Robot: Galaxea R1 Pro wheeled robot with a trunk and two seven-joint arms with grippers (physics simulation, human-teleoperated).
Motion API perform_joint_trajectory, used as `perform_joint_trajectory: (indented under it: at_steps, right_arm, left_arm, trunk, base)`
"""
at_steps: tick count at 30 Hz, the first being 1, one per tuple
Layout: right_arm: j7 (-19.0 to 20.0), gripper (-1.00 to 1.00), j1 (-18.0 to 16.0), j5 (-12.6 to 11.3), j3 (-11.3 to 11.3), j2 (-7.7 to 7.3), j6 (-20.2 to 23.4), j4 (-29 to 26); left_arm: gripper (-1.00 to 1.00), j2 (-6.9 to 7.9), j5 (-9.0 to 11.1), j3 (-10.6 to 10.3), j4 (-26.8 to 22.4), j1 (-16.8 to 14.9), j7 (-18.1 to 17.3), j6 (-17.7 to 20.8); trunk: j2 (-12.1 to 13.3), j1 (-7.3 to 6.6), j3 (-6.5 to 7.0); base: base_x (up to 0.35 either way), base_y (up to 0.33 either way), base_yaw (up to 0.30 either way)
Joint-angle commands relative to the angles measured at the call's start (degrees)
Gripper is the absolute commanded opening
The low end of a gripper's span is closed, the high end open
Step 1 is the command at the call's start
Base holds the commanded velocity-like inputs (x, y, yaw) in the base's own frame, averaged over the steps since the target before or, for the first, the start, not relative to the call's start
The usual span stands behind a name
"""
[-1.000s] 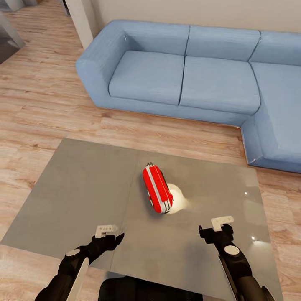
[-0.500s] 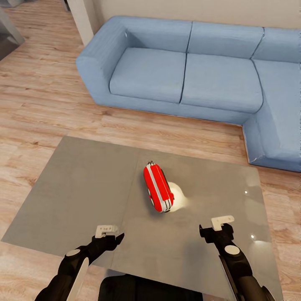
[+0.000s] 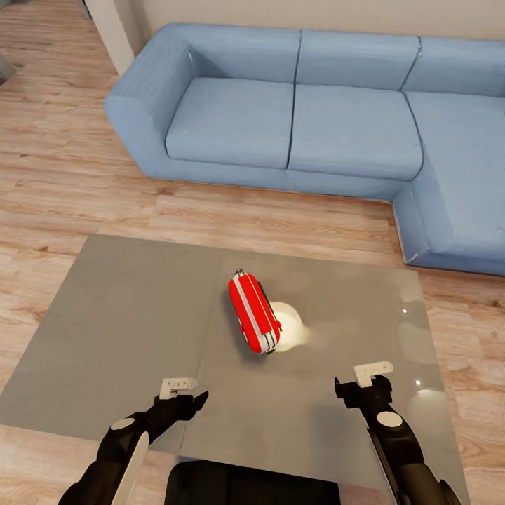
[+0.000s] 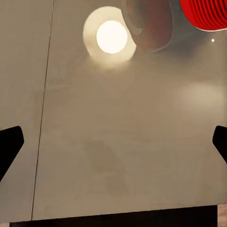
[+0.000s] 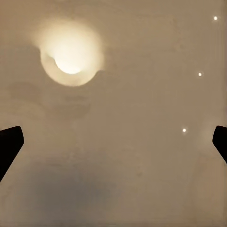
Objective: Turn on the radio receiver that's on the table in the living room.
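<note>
Red radio receiver (image 3: 253,313): lies near middle of the table (image 3: 126,330), just right of the top's seam, narrow edge up w/ white trim stripes showing; dial face not readable from head view. Red corner also shows in left wrist view (image 4: 204,13).
Grey glossy top: mirrors a round lamp glow (image 3: 287,330) right beside the radio, so bright patch is a reflection, not an object.
Left gripper (image 3: 184,394): hovers low over near edge of table, above the seam, nothing between fingers; wrist view shows both dark fingertips (image 4: 9,146) at frame edges, wide apart, i.e. spread open.
Right gripper (image 3: 361,384): over near-right part of table, well apart from radio; fingertips (image 5: 10,144) likewise far apart, empty.
Why held so: both arms look parked forward & symmetric, prob. a ready pose while base lines up w/ the table.
Blue sofa (image 3: 294,133): L-shaped, beyond table across a strip of wood floor (image 3: 63,182); marks this as living room.
Stage (judgement): approach about done, reach not begun; radio not yet touched.
Next needs: one arm to extend toward radio & find its switch/dial.
</note>
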Motion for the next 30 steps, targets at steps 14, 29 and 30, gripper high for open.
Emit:
perform_joint_trajectory:
  at_steps: [14,29,30]
  right_arm:
    - [0.1,1.00,0.0,-0.1,0.1,-0.07,-0.5,0.0]
    - [0.2,1.00,0.0,-0.1,0.0,-0.07,-0.6,0.0]
    - [0.2,1.00,0.0,-0.1,0.0,-0.07,-0.6,0.0]
  left_arm:
    - [1.00,0.03,0.0,0.0,0.0,0.0,0.0,0.0]
    - [1.00,-0.15,0.0,0.0,0.0,0.0,0.1,0.3]
    - [1.00,-0.15,0.0,0.0,0.0,0.0,0.1,0.3]
  trunk:
    - [0.0,0.00,-1.06]
    - [0.0,0.00,-1.98]
    - [0.0,0.00,-1.98]
  base:
    - [0.000,0.000,0.077]
    - [0.000,0.000,0.057]
    - [0.000,0.000,0.005]
